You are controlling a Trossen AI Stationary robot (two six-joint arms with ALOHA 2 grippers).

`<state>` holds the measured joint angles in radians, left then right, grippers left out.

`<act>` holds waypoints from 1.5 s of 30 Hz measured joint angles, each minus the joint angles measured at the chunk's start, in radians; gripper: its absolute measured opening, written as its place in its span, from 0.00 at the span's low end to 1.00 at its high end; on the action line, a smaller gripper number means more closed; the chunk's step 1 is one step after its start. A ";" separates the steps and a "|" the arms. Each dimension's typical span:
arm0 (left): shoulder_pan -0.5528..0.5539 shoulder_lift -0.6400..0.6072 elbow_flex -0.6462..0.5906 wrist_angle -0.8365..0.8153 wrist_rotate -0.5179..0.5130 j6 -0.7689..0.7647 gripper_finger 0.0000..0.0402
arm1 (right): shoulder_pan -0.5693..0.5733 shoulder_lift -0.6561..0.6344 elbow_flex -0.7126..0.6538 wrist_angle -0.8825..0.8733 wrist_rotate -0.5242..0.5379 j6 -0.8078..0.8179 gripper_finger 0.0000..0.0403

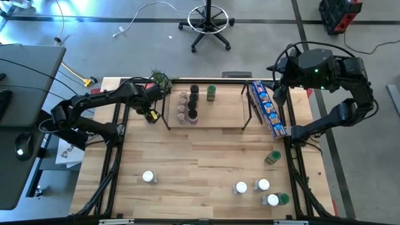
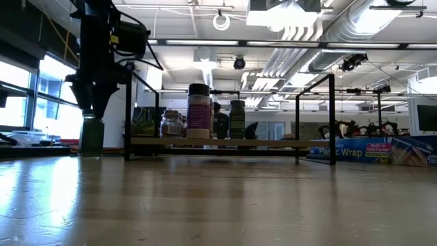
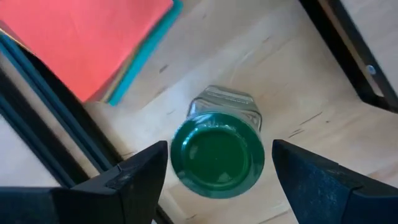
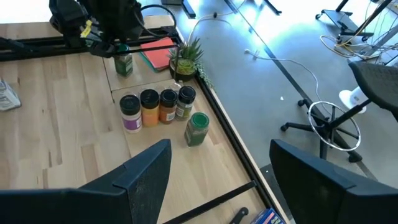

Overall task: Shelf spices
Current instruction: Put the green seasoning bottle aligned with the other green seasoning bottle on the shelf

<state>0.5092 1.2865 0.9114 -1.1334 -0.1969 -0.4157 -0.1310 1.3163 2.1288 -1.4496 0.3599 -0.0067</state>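
Note:
A glass spice jar with a green lid [image 3: 217, 163] stands upright on the table just left of the shelf [image 1: 225, 115], a low wood board on black legs. My left gripper [image 3: 221, 149] points down just above it, open, one finger on either side of the lid; the low view shows the fingertips [image 2: 92, 108] above the jar [image 2: 91, 139]. Several spice jars [image 1: 187, 106] and a green one [image 1: 211, 94] stand on the shelf. More jars [image 1: 262, 185] are on the near table. My right gripper [image 4: 221, 149] hangs open, high over the far right.
A red flat square [image 3: 93, 37] and a potted plant [image 1: 160, 81] lie just beyond my left gripper. A long blue packet [image 1: 267, 107] lies along the shelf's right end. One jar [image 1: 149, 177] stands near left; a green jar [image 1: 272, 157] stands upright at right.

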 joint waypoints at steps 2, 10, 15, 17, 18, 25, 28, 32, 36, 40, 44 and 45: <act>0.002 0.000 -0.022 0.019 0.013 0.000 0.71 | 0.000 0.000 0.000 0.001 0.000 0.008 0.66; 0.001 0.000 -0.058 0.034 0.008 -0.047 0.63 | 0.000 0.000 0.000 0.003 0.000 0.009 0.66; 0.001 -0.002 -0.058 0.041 0.005 -0.073 0.48 | 0.000 0.000 0.000 0.003 0.000 0.010 0.66; 0.001 -0.002 -0.057 0.041 0.005 -0.091 0.46 | 0.000 0.000 0.000 0.003 0.000 0.010 0.66; 0.001 -0.002 -0.057 0.041 0.006 -0.102 0.46 | 0.000 0.000 0.000 0.003 0.000 0.010 0.66; -0.020 -0.044 -0.058 -0.032 0.015 -0.261 0.46 | 0.000 0.000 0.000 0.003 0.000 0.015 0.66; -0.052 -0.085 -0.058 -0.091 0.034 -0.352 0.46 | 0.000 0.000 0.000 0.003 0.000 0.018 0.66; -0.111 -0.162 -0.058 -0.131 0.087 -0.475 0.46 | 0.000 0.000 0.000 0.003 0.000 0.009 0.66; -0.192 -0.233 -0.058 -0.150 0.165 -0.615 0.45 | 0.000 0.000 0.000 0.020 0.000 0.001 0.66; -0.315 -0.267 -0.058 -0.123 0.242 -0.663 0.45 | 0.000 0.000 0.000 0.030 0.000 -0.013 0.66; -0.447 -0.251 -0.058 -0.041 0.355 -0.588 0.45 | 0.000 0.000 0.000 0.044 0.000 -0.020 0.66; -0.479 -0.242 -0.058 -0.005 0.373 -0.575 0.45 | 0.000 0.000 0.000 0.047 0.000 -0.020 0.66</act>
<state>0.0301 1.0440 0.8536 -1.1382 0.1760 -0.9912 -0.1313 1.3163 2.1288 -1.4028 0.3603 -0.0265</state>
